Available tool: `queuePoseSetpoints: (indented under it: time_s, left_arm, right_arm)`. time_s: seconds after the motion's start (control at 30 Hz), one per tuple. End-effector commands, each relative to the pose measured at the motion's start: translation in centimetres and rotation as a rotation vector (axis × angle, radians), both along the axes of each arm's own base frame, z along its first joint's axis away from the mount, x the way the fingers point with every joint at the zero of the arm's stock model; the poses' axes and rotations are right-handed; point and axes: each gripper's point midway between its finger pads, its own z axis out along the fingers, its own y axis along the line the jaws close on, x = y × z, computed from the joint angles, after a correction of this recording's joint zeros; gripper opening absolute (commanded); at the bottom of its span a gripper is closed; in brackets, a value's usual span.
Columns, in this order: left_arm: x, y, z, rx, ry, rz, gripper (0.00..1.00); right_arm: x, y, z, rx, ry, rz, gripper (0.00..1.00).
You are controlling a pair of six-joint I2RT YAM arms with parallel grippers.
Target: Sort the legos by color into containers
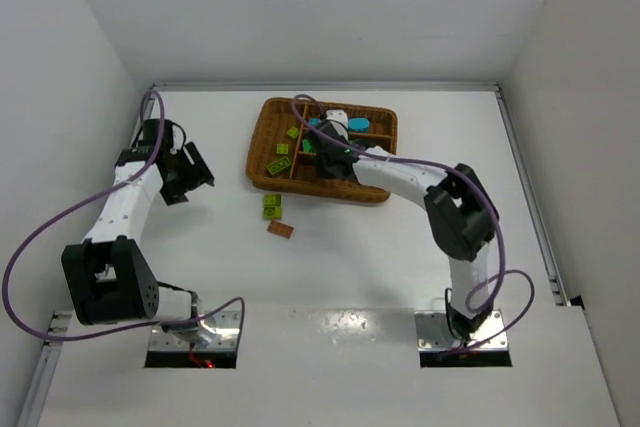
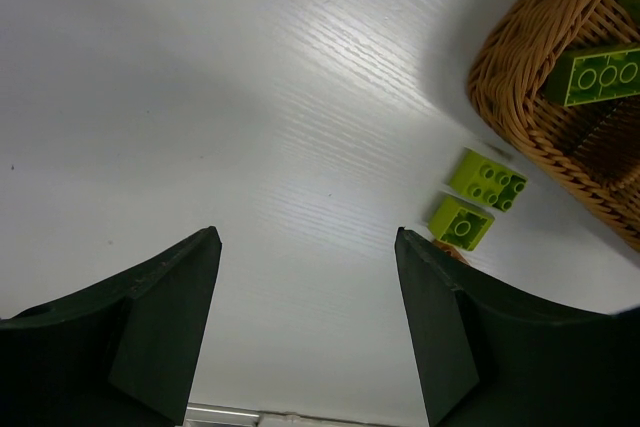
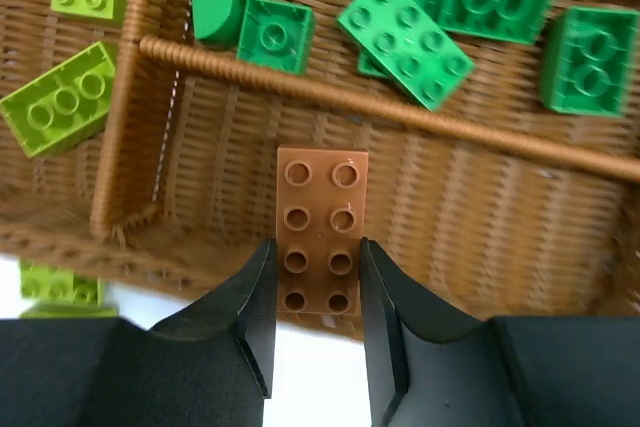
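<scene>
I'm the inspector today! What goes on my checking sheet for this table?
Surface: white table.
Job's things: tray holds green bricks, yellow-green bricks and cyan bricks; a loose yellow-green pair and a loose brown brick lie outside it.
Clutter: nothing seen.
Grippers: right gripper shut on a brown brick over the tray; left gripper open, empty.
Cables: purple cables loop along both arms.
Surroundings: white walls.

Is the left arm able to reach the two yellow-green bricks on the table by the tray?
Probably yes: the left gripper is open and empty, with only bare table between it and the yellow-green bricks.
</scene>
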Motion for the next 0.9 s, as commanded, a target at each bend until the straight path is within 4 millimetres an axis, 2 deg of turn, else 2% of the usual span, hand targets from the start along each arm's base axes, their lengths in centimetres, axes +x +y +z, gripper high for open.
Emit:
queuePoseSetpoints:
  time_s: [0.0, 0.03, 0.13, 0.17, 0.2, 0.27, 0.3, 0.33, 0.37, 0.4, 0.43, 0.53, 0.57, 0.63, 0.73, 0.8, 0.83, 0.87]
  left_arm:
    - [0.1, -0.2, 0.9, 0.004, -0.037, -0.011, 0.77]
    - [-0.1, -0.2, 0.8, 0.003, -0.028, -0.011, 0.77]
    - [-0.1, -0.2, 1.1, 0.004, -0.037, -0.011, 0.77]
    - [-0.1, -0.2, 1.1, 0.004, -0.037, -0.011, 0.77]
    - [-0.1, -0.2, 1.1, 0.004, -0.037, -0.011, 0.77]
    - [-0.1, -0.2, 1.1, 0.004, -0.037, -0.011, 0.77]
    - [-0.1, -0.2, 1.1, 0.004, -0.037, -0.011, 0.77]
    - [-0.1, -0.2, 1.1, 0.004, -0.037, -0.011, 0.77]
    - [-0.1, -0.2, 1.1, 0.004, -0.037, -0.011, 0.77]
    - [-0.1, -0.3, 1.0, 0.013, -0.036, -0.015, 0.77]
    - [-0.1, -0.3, 1.0, 0.013, -0.036, -0.015, 0.77]
    - [-0.1, -0.3, 0.8, 0.013, -0.036, -0.015, 0.77]
    - [-0.4, -0.3, 0.5, 0.012, -0.027, -0.015, 0.77]
    - [-0.4, -0.5, 0.5, 0.004, -0.028, -0.019, 0.78]
    - [-0.3, -0.7, 0.3, -0.009, -0.029, -0.015, 0.80]
    - [-0.3, -0.7, 0.3, -0.009, -0.029, -0.015, 0.84]
    - [-0.3, -0.7, 0.3, -0.009, -0.029, -0.015, 0.85]
    - [-0.3, -0.7, 0.3, -0.009, -0.029, -0.015, 0.86]
  right_arm:
    - [1.5, 1.3, -0.1, 0.006, -0.007, 0.025, 0.31]
    - [1.7, 1.5, 0.3, 0.013, -0.015, 0.025, 0.42]
    - [1.7, 0.8, 0.7, -0.003, -0.021, 0.001, 0.62]
    - [1.4, 0.7, 1.3, -0.011, -0.046, -0.007, 0.62]
    - [1.3, 0.3, 3.2, 0.010, -0.083, -0.016, 0.62]
    - [-0.4, 0.6, 3.3, 0.030, -0.086, 0.016, 0.62]
    - [-2.0, 0.6, 2.3, 0.024, -0.065, 0.043, 0.61]
    - [-2.7, 1.4, 3.9, 0.069, -0.094, 0.086, 0.59]
    - [-3.7, 2.1, 3.9, 0.080, -0.093, 0.135, 0.58]
    - [-6.1, 4.0, 3.1, 0.084, -0.067, 0.258, 0.58]
    - [-7.4, 4.8, 2.5, 0.076, -0.045, 0.328, 0.58]
    - [-11.8, 8.4, 0.1, 0.044, 0.014, 0.589, 0.77]
    - [-12.8, 9.0, -0.8, 0.032, 0.033, 0.639, 0.83]
    - [-14.2, 10.6, -2.2, 0.008, 0.050, 0.723, 0.84]
    - [-14.1, 11.9, -3.5, -0.029, 0.049, 0.745, 0.83]
    - [-13.4, 12.8, -3.5, -0.032, 0.030, 0.760, 0.82]
    - [-13.5, 12.6, -4.8, -0.050, 0.053, 0.760, 0.81]
    - [-13.0, 13.1, -4.8, -0.053, 0.036, 0.761, 0.81]
